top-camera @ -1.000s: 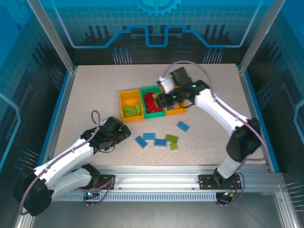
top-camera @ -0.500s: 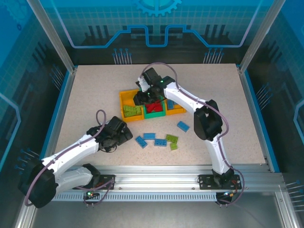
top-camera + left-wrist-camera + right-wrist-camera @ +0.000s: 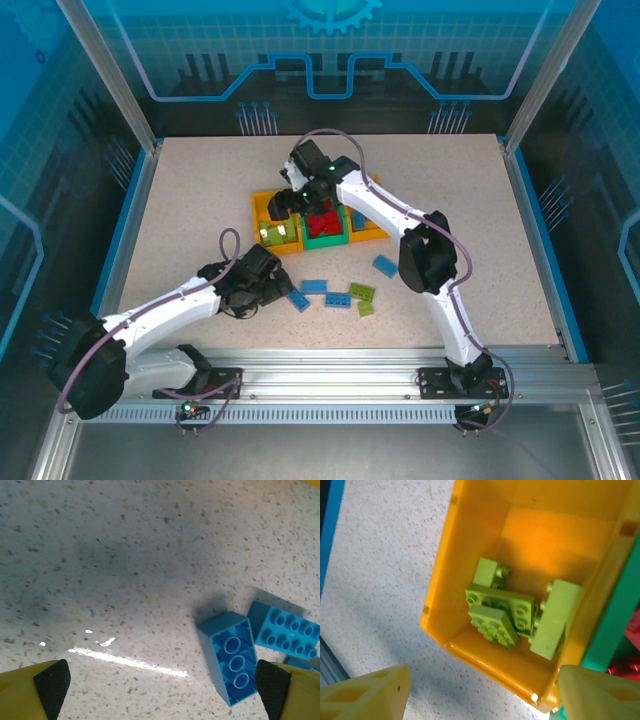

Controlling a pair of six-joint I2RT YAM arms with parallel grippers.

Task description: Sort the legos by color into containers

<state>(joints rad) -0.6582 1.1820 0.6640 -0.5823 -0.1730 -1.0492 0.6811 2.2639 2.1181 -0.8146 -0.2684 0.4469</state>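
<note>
The containers stand mid-table in a row: a left yellow bin (image 3: 258,215), a green middle bin (image 3: 326,240) and a right yellow bin (image 3: 372,235). My right gripper (image 3: 276,207) hangs open over the left yellow bin (image 3: 470,545), where several lime green legos (image 3: 500,612) lie; nothing is between its fingers (image 3: 367,695). Red legos (image 3: 320,218) fill the green bin. My left gripper (image 3: 283,290) is open low over the table, with an upside-down blue lego (image 3: 232,657) just inside its right finger (image 3: 272,685). A second blue lego (image 3: 287,630) lies studs up beside it.
Loose on the table in front of the bins are blue legos (image 3: 337,299) (image 3: 385,265) and two lime green ones (image 3: 361,292) (image 3: 366,308). Blue rails edge the table, with aluminium frame posts at the corners.
My right gripper has swung left from over the green bin to the left yellow bin, and its jaws have opened. My left gripper has slid right, up to the blue legos.
</note>
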